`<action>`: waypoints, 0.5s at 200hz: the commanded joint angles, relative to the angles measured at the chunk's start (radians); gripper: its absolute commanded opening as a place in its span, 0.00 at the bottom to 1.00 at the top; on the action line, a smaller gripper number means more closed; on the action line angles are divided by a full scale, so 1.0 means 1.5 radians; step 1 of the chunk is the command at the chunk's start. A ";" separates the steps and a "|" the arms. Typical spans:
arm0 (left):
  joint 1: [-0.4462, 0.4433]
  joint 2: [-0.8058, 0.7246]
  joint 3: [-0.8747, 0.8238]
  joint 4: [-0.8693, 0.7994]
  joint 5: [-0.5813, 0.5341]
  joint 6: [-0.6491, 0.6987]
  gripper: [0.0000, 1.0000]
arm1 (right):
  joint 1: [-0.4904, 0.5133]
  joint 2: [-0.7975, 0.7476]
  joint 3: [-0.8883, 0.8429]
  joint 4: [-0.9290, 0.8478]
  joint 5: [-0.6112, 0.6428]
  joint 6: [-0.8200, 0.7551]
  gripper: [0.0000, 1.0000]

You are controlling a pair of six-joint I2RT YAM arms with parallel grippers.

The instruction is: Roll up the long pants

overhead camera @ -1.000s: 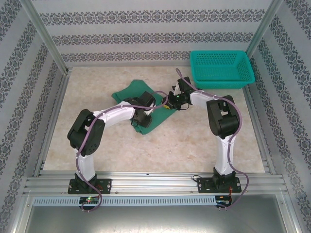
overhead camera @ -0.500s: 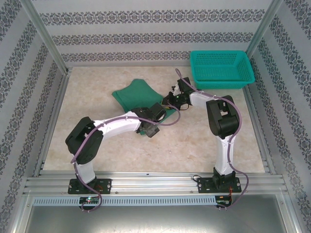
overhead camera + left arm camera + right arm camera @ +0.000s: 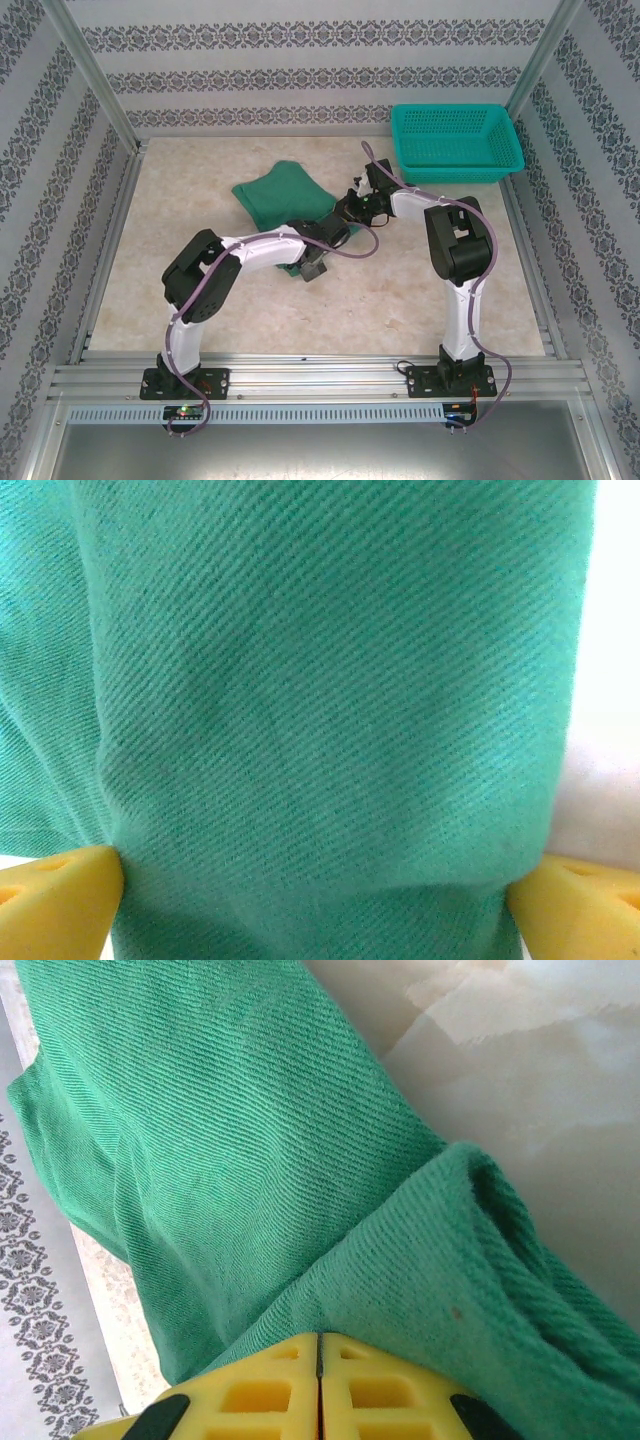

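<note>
The long pants (image 3: 280, 193) lie bunched as a dark green bundle in the middle of the table. In the left wrist view their twill cloth (image 3: 330, 700) fills the frame, a thick fold lying between the two yellow fingers (image 3: 55, 900) of my left gripper (image 3: 315, 905). That left gripper (image 3: 314, 262) sits at the bundle's near right end, open around the fold. My right gripper (image 3: 347, 209) is at the bundle's right edge. Its yellow tips (image 3: 320, 1345) are pressed together, with a ridge of the pants (image 3: 250, 1160) running out from them.
A teal mesh basket (image 3: 458, 170) stands at the back right corner, close behind the right arm. Patterned walls and metal rails bound the marble-look tabletop (image 3: 400, 290). The two wrists are close together over the table's centre.
The left arm has turned its gripper and opened it wide. The bundle has kept about the same shape and size. The right gripper has barely moved.
</note>
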 commanded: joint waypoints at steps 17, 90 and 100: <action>0.037 0.061 0.020 -0.039 0.075 -0.008 0.89 | 0.002 0.035 -0.013 -0.049 0.033 0.004 0.10; 0.043 0.074 0.026 -0.047 0.167 -0.007 0.18 | -0.003 0.021 -0.009 -0.060 0.037 -0.003 0.10; 0.038 0.062 0.026 -0.051 0.173 -0.011 0.17 | -0.007 0.012 -0.006 -0.060 0.040 -0.006 0.09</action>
